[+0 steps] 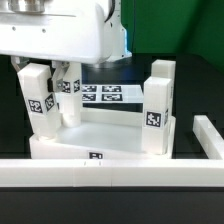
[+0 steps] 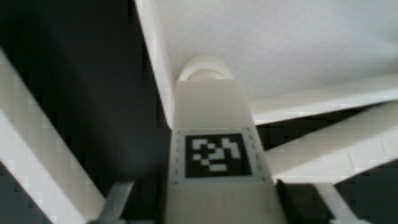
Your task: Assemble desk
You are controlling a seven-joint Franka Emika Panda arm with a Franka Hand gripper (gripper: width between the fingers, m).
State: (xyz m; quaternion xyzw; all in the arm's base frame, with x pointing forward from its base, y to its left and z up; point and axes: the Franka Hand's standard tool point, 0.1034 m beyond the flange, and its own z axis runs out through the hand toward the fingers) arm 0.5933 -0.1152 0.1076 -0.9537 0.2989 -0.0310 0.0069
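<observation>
White leg (image 2: 217,130) sits clenched between my fingers (image 2: 125,200), its tip apparently at the tabletop (image 1: 100,135) near three legs that stand upright. Step in hand: seating this leg; next it needs aligning and turning into its corner socket.

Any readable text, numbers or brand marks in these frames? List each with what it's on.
No words, numbers or brand marks can be read in either view.
Only black-and-white square tags, patterns and not text:
- on the near-left leg
- on the right leg
- on the tabletop front rim
- on the marker board, several, too small to resolve
- on the leg between the tool fingers, blurred
</observation>
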